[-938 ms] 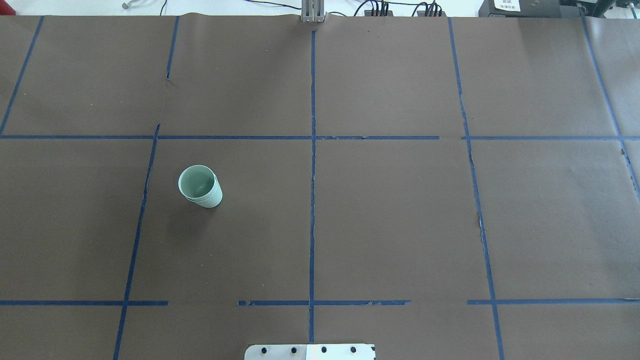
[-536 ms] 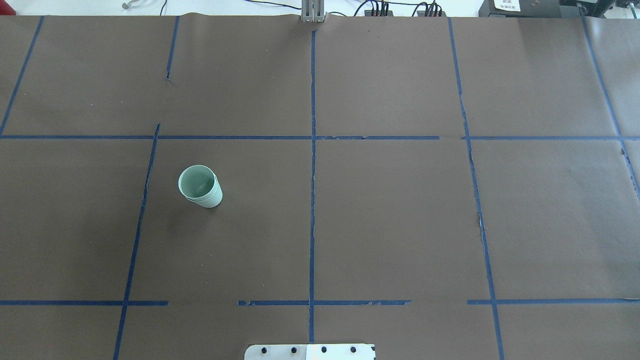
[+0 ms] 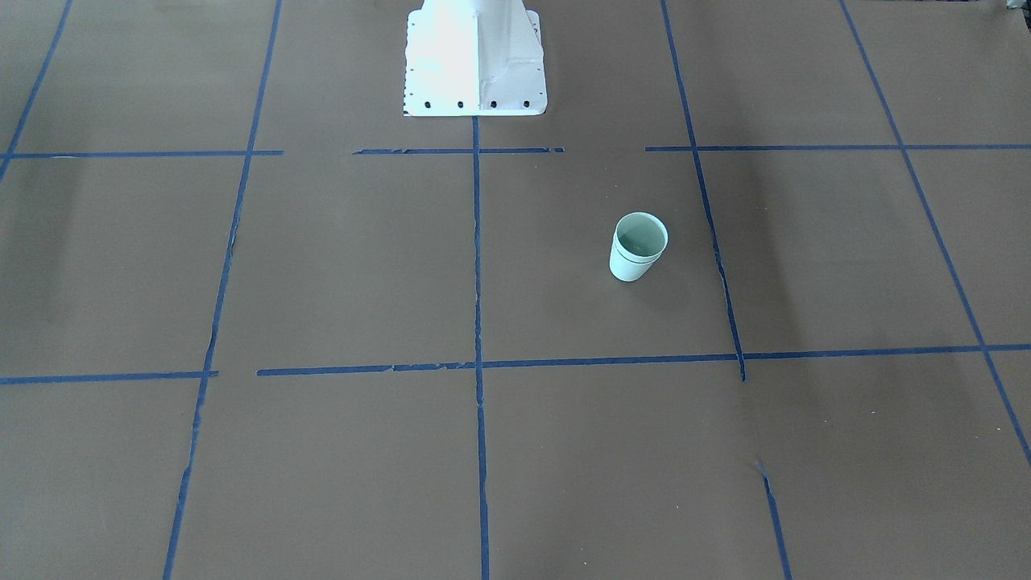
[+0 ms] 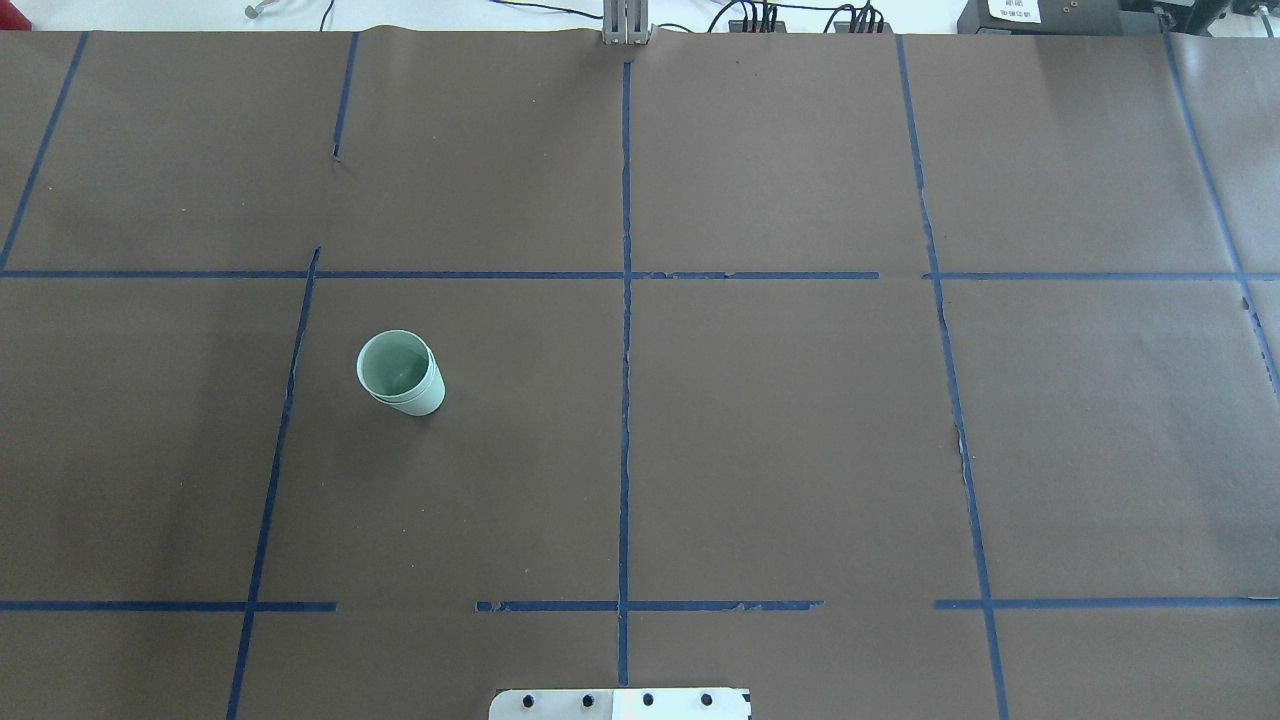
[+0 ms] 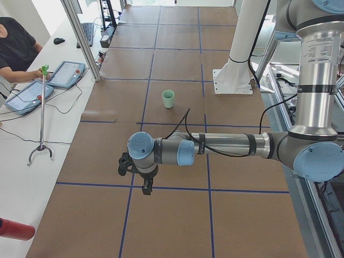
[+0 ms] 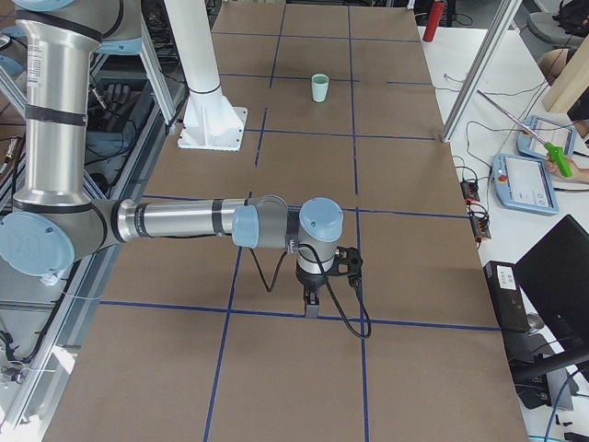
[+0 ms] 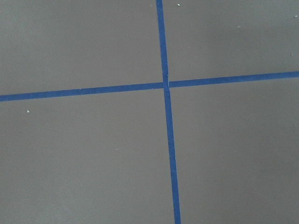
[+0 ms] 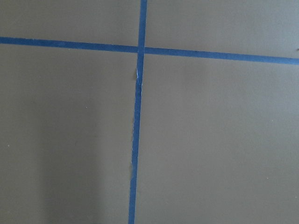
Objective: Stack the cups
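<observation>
The nested cups (image 4: 400,372) could be knocked over if brushed by the left tool (image 5: 145,188) or right tool (image 6: 312,309), both of which are open.

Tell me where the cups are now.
Overhead view: the nested cups stand on the robot's left half of the table, just right of a blue tape line.

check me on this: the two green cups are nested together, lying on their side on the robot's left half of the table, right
One thing is off. The cups are nested and do sit on the robot's left half of the table, but they stand upright with the open mouth facing up, not lying on their side. The overhead exterior view shows the round rim from above, and the exterior left view shows them standing.
</observation>
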Motion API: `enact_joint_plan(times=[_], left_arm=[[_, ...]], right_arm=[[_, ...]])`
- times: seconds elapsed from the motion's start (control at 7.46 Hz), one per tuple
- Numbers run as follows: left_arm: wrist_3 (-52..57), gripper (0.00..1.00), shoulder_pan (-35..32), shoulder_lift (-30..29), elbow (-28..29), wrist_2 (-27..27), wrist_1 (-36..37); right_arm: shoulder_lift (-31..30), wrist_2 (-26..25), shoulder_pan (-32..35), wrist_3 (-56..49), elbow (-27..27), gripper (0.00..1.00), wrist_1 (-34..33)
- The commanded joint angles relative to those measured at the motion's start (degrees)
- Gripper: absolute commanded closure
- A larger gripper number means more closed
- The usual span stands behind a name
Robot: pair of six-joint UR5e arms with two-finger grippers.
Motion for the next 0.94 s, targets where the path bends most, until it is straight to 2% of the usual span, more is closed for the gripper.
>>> enact_joint_plan(times=[0.0, 0.8], left_arm=[[-0.49, 0.00, -0.16, 0.21, 0.54, -0.24, -0.60], [-0.75, 0.00, -0.16, -0.40, 0.19, 0.02, -0.42]], right_arm=[[0.00, 0.00, 0.00, -0.02, 0.00, 0.00, -0.01], [0.00, 0.00, 0.00, -0.02, 0.00, 0.00, 0.07]])
